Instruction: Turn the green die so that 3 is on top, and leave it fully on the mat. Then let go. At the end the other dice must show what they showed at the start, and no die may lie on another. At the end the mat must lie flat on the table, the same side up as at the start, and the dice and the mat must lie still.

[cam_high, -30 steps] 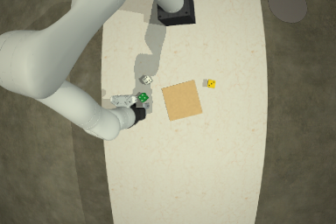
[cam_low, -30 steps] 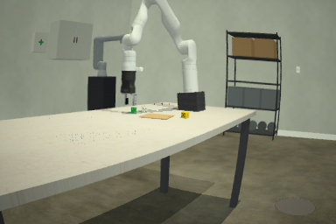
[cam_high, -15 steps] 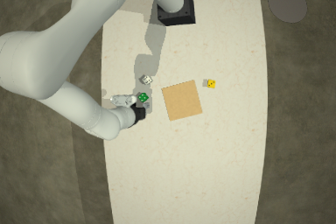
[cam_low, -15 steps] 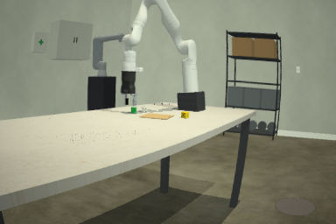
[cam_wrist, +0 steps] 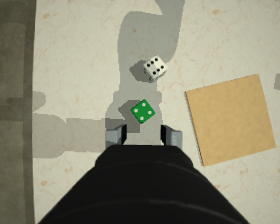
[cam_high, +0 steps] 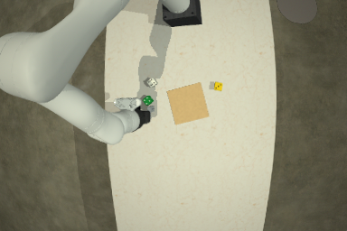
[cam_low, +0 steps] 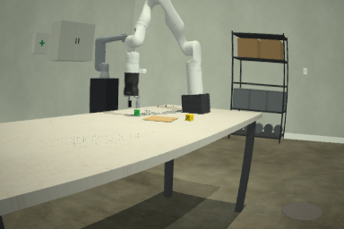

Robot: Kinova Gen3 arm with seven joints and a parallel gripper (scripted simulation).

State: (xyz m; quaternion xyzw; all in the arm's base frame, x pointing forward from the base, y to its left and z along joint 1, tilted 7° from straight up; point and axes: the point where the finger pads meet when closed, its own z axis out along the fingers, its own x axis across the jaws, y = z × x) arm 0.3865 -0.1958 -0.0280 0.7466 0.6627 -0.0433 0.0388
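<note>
The green die [cam_wrist: 143, 111] lies on the table top, left of the tan mat [cam_wrist: 230, 118], and shows four pips on its top face. It also shows in the overhead view [cam_high: 147, 101] and in the side view [cam_low: 136, 112]. My gripper [cam_wrist: 143, 131] is open and empty. It hangs above the table with its fingertips just short of the green die. A white die [cam_wrist: 155, 68] showing six lies just beyond the green die. A yellow die [cam_high: 218, 87] lies to the right of the mat [cam_high: 187, 103].
The arm's black base [cam_high: 181, 7] stands at the far end of the table. The left table edge [cam_high: 107, 106] runs close beside my gripper. A shelf rack [cam_low: 259, 83] stands on the floor beyond the table.
</note>
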